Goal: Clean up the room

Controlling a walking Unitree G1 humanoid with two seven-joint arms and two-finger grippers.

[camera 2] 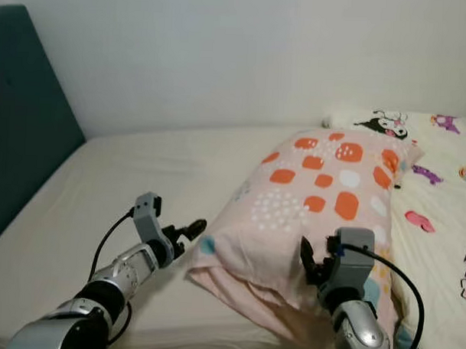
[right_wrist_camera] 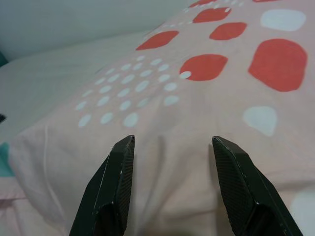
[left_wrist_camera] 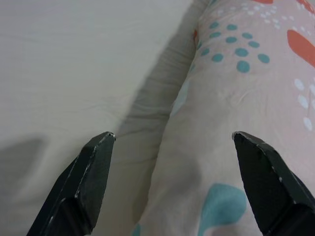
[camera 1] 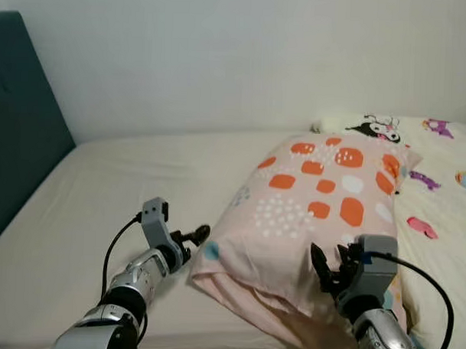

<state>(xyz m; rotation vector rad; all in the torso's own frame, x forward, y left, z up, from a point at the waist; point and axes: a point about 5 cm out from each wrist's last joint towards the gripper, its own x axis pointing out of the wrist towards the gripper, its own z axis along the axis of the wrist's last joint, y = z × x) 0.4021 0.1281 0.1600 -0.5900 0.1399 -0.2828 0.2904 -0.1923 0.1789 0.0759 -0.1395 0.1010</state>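
Pillow [camera 1: 316,200]: pale pink, printed with orange blobs, white dots and teal spots; it lies on the bed, tilted, its far end near the wall and its near end between the two pincers.
Bed [camera 1: 102,193]: covered by a plain cream sheet; the pillow rests on its right half.
Headboard [camera 1: 20,121]: dark teal, upright at the bed's left side.
Quilt [camera 1: 447,190]: cream with cartoon prints, lying to the right of the pillow and touching it along that edge.
Cartoon figure [camera 1: 376,127]: black and white, printed on the quilt just beyond the pillow's far corner.
Writing: no readable words or brand marks on pillow, quilt or sheet.
Containers: the pillowcase is the one cover here; its loose open end hangs in folds at the near edge [camera 2: 237,289], and what fills it is hidden.
Left pincer [camera 1: 196,234]: fingers spread wide, at the pillow's near left corner; in the left wrist view one finger [left_wrist_camera: 86,177] is over the sheet and the other over the pillow, gripping nothing.
Right pincer [camera 1: 327,271]: fingers fairly wide apart, over the pillow's near right part; in the right wrist view both fingers [right_wrist_camera: 115,189] point along the pink cloth, and contact cannot be told.
Wall [camera 1: 237,60]: plain white, behind the bed.
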